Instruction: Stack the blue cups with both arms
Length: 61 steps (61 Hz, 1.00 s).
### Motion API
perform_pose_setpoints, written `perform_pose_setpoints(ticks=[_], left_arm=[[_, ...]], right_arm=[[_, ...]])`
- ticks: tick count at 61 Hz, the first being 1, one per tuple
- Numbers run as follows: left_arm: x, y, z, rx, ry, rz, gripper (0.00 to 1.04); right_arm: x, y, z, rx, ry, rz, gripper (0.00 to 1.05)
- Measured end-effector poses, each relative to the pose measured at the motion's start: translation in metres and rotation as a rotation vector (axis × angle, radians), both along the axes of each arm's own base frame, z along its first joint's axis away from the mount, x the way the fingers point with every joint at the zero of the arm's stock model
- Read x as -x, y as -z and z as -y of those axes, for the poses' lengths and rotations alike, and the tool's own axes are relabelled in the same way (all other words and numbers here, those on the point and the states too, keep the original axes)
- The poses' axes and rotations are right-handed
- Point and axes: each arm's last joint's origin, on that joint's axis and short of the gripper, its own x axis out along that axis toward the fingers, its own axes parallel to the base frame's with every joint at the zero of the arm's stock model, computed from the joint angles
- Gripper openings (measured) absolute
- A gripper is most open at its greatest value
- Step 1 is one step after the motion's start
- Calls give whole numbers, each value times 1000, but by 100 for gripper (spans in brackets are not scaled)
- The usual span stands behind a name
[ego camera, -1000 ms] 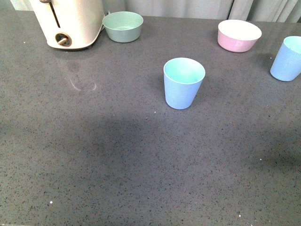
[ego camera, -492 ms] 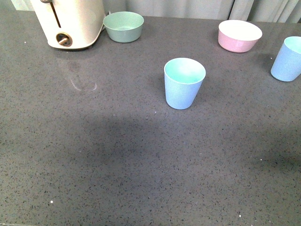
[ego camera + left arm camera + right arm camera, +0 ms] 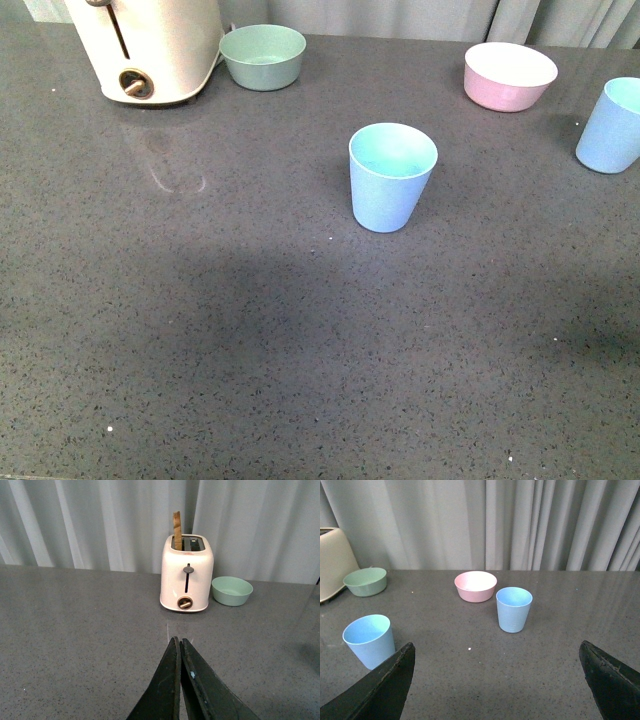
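One pale blue cup stands upright in the middle of the grey table. The second blue cup stands at the right edge of the front view. Both show in the right wrist view, one ahead of the jaws and one beside a jaw. My right gripper is open wide and empty, above the table and short of the cups. My left gripper is shut and empty, pointing toward the toaster; no cup shows in its view. Neither arm shows in the front view.
A cream toaster stands at the back left, with a slice sticking up in the left wrist view. A low green bowl sits beside it. A pink bowl sits at the back right. Grey curtains hang behind the table.
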Motion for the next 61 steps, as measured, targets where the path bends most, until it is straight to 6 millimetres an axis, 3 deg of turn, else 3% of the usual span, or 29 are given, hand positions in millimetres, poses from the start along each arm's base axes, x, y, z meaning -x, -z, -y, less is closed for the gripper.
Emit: perform_pose_setpoints(ticks=[31,37,40,43,51,57,61], left_arm=[[15,3,0,-1,-1,-4,2],[15,3,0,-1,0,-4,22],[15,3,0,-1,-1,-5,34],[15,3,0,-2,-1,-4,49],[15,3,0,-2,-1,-4,79],[15,3,0,-2,-1,-5,95],[15,3,0,-3,-1,-4,96]], right_arm=[[0,0,0,0,0,0,96],[0,0,0,-8,2,-11,96],[-3,3,2,-51,18,-257,96],[-17,4,10,-68,35,-454,96],[-78,-18,40,67,27,-469,96],[-121,-25,56,180,15,-498,96],[-149,-23,64,248,-17,-552,96]])
